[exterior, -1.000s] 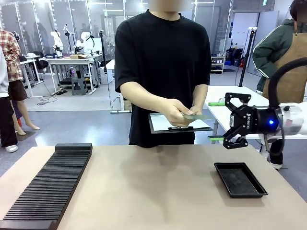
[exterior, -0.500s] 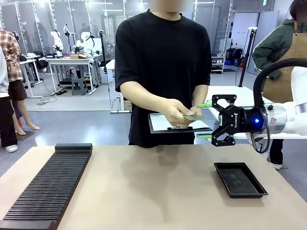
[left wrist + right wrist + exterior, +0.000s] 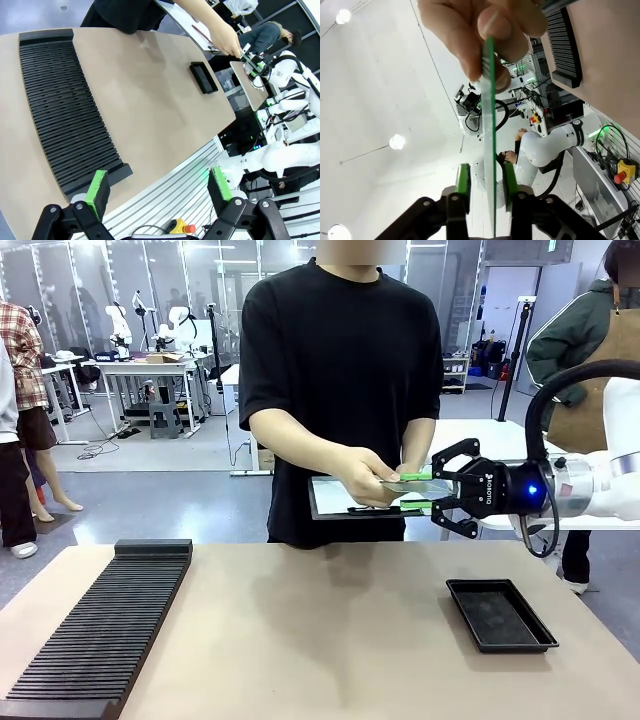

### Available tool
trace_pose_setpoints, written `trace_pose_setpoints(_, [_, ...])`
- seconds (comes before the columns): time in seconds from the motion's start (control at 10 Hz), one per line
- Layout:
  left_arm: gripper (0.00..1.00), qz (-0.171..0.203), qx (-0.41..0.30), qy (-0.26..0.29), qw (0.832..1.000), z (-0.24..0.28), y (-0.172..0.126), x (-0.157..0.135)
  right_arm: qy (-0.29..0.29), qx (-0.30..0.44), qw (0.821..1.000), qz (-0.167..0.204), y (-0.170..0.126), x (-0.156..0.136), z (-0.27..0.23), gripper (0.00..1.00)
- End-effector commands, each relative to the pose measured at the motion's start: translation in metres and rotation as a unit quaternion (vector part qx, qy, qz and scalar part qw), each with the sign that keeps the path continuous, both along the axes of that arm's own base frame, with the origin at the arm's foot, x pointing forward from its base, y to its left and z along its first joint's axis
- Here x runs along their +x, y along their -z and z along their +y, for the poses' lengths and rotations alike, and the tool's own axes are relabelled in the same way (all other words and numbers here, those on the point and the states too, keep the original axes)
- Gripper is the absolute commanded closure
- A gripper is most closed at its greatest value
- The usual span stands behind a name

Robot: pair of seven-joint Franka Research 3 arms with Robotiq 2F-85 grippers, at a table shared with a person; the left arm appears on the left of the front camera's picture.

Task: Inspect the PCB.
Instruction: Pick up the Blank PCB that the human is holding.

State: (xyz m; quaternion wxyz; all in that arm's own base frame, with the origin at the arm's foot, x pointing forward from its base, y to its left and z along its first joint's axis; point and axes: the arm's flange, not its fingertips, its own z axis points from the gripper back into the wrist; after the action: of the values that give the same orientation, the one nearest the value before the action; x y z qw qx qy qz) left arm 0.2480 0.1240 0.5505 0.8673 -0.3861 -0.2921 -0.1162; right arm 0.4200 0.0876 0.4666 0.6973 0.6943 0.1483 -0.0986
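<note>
The person at the far side holds the thin green PCB (image 3: 403,483) flat in one hand (image 3: 362,476), over a grey clipboard (image 3: 330,498). My right gripper (image 3: 417,491) has come in from the right, with one green pad above the board's free end and one below it. The right wrist view shows the PCB (image 3: 490,130) edge-on between the pads, pinched at its far end by the person's fingers (image 3: 485,30). A thin gap shows on each side, so the jaws are narrowed but open. My left gripper (image 3: 159,186) hangs open and empty, high over the table's near edge.
A shallow black tray (image 3: 500,615) lies on the table's right side. A long black slotted rack (image 3: 100,625) runs along the left. Other people and tables stand in the background.
My right gripper has moved left to the person's hand and narrowed its fingers around the PCB's free end. The person's hands have stayed put.
</note>
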Motion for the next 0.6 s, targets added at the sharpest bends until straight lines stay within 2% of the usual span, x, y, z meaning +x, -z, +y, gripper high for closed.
trace_pose_setpoints(0.0, [0.0, 0.001, 0.002, 0.0, 1.0, 0.0, 0.0002, -0.0001, -0.001, 0.007, 1.0, 0.01, -0.0038, 0.0058, 0.0057, 1.0])
trace_pose_setpoints(0.5, [0.0, 0.001, 0.002, 0.0, 1.0, 0.0, 0.0002, -0.0001, 0.002, 0.014, 1.0, 0.009, 0.0004, 0.0063, 0.0025, 1.0])
